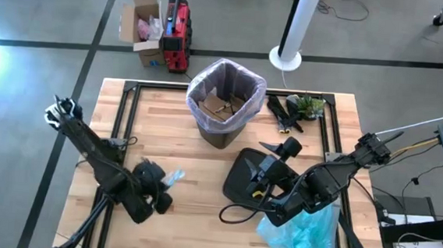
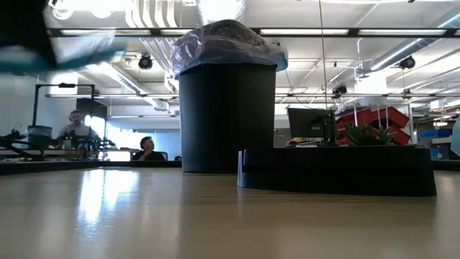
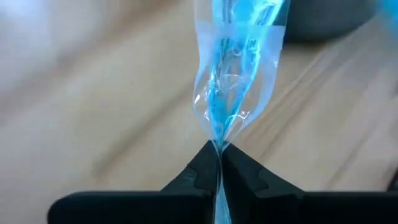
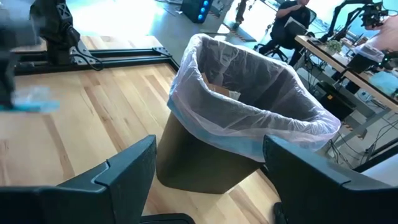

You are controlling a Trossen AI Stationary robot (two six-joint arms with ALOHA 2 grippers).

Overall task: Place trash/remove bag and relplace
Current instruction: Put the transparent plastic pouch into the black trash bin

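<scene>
Bin (image 1: pixel 225 101) at table's far edge w/ clear bag (image 4: pixel 249 124) on rim, trash (image 1: pixel 221 104) inside; right gripper (image 4: pixel 208 180) spread wide facing it, prob. to pull liner; left gripper (image 3: pixel 219 163) pinches small blue plastic piece (image 3: pixel 233 81).

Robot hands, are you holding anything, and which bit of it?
The left gripper is shut on a light blue plastic bag, pinching a thin twisted end of it. The right gripper is open and holds nothing, facing the bin.
</scene>
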